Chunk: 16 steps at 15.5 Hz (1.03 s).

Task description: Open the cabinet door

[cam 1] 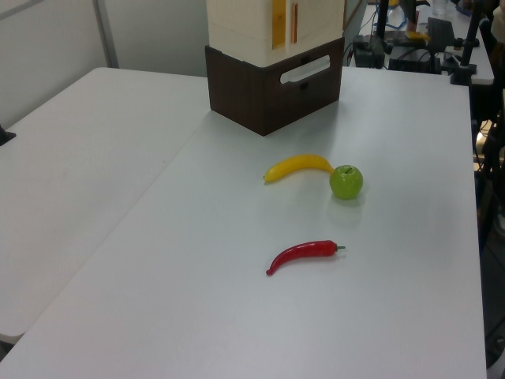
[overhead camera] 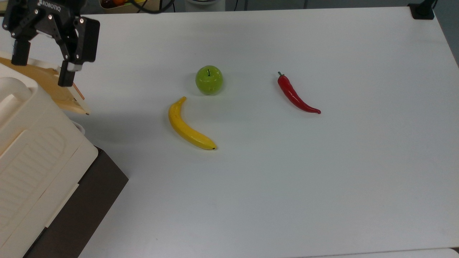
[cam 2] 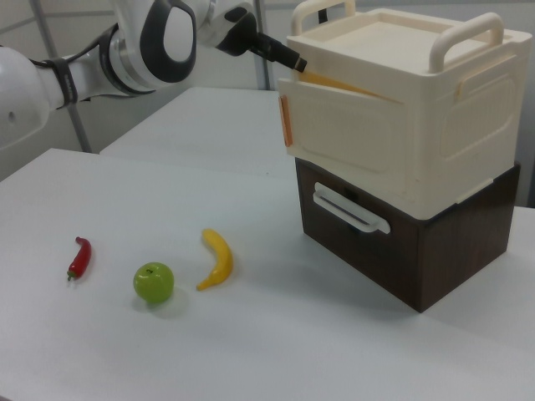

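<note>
Top view: pincer (overhead camera: 42,68) body reads "ROBOTIQ"; fingers apart.

We see a robotics lab: a bare white tabletop (cam 1: 237,316) carries toy food, a banana (overhead camera: 189,126), an apple (overhead camera: 209,79) and a chili (overhead camera: 296,95). Stands and cabling (cam 1: 410,39) crowd the left view's far right, and a white robot arm (cam 2: 109,58) reaches into the right view.
</note>
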### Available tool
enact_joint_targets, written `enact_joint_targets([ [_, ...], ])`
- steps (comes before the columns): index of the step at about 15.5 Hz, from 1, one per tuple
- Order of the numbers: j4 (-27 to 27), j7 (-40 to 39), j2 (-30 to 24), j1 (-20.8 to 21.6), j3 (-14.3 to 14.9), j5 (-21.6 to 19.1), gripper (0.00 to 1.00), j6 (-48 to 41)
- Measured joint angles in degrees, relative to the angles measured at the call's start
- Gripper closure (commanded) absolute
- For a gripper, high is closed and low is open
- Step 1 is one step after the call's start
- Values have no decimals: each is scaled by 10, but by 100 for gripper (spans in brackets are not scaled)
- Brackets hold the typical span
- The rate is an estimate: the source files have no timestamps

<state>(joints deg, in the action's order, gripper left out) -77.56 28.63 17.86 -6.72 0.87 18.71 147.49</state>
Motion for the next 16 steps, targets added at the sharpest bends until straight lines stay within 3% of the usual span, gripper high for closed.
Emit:
enact_joint_targets([
  [9,-11,-2,2,-1,1,1,0,-6],
  [16,-12,-65,-27,-3,1,0,0,-127],
])
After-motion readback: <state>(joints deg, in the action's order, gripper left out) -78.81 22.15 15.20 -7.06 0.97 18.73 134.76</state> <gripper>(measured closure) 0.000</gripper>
